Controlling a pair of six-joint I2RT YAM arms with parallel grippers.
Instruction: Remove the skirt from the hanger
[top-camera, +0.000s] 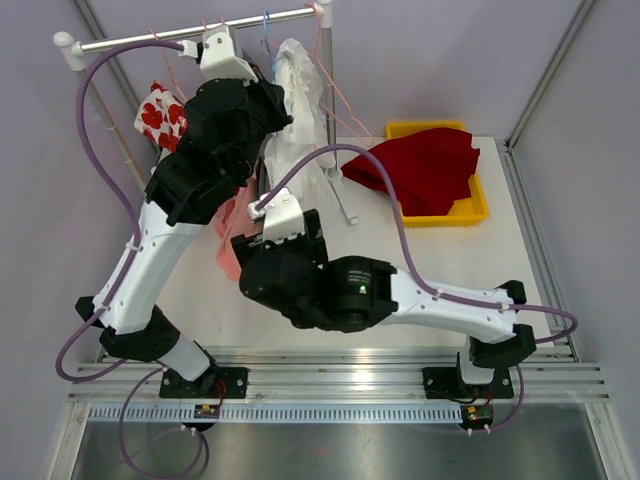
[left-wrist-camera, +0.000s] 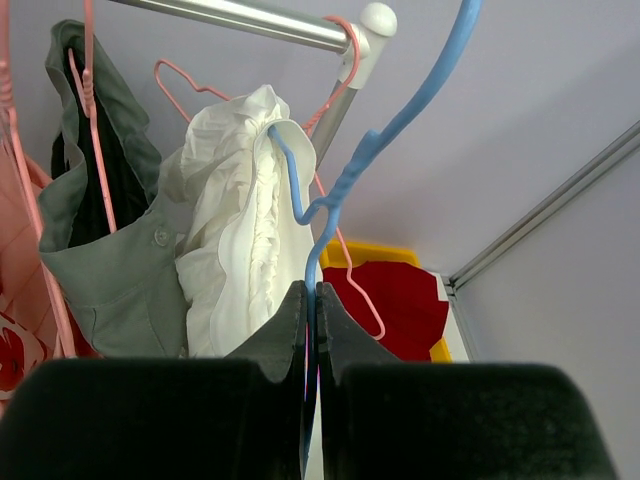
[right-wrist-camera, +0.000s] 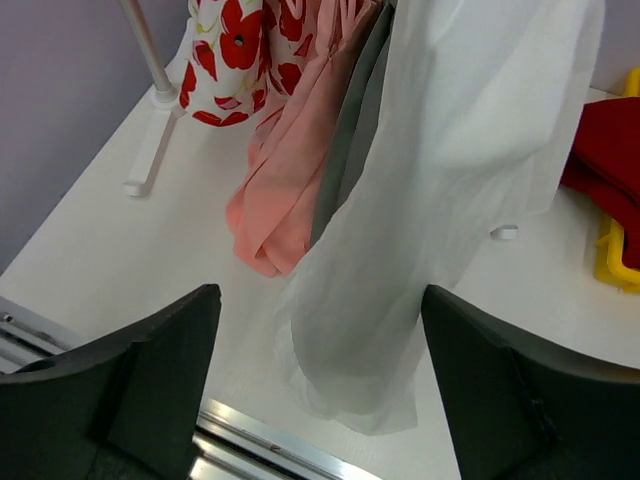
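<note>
Steadying comes first: our left pincer pinches the thin blue plastic hanger carrying the ruffled white fabric skirt, hung from the silver metal rail over the desk's far edge. Our right pincer hovers spread at the hem. Next, we judge, it must grip cloth and pull down.
</note>
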